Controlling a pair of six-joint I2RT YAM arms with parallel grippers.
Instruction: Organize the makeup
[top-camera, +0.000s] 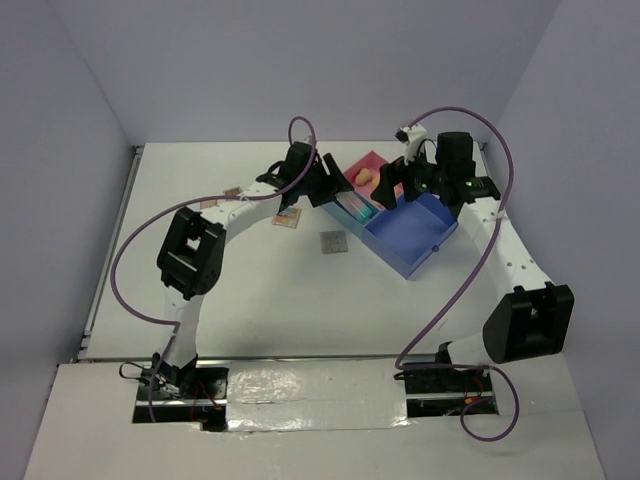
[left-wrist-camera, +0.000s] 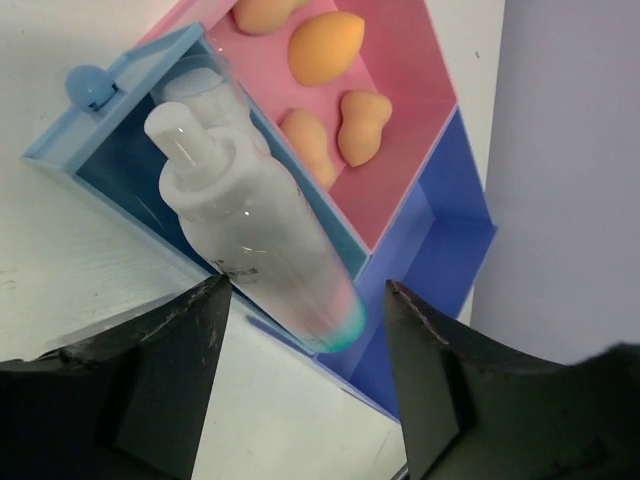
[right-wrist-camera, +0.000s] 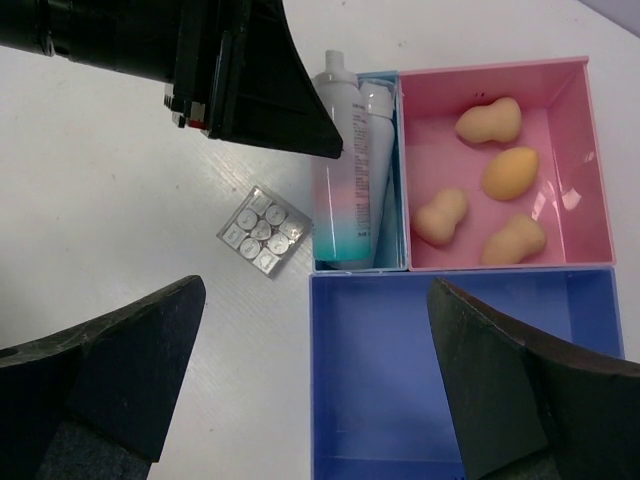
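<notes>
4 sponges fill the pink compartment of the tray. The tube and white bottle lie side by side in its light-blue slot, so like goes with like. The blue compartment probably awaits palettes. The grey palette rests on the worktop just beside the tray. The left gripper hovers over the tube and the right gripper over the blue compartment. Both have jaws spread, holding nothing.

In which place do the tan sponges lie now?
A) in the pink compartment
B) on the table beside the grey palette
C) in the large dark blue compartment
A: the right wrist view shows all four sponges lying on the floor of the pink compartment.
</notes>
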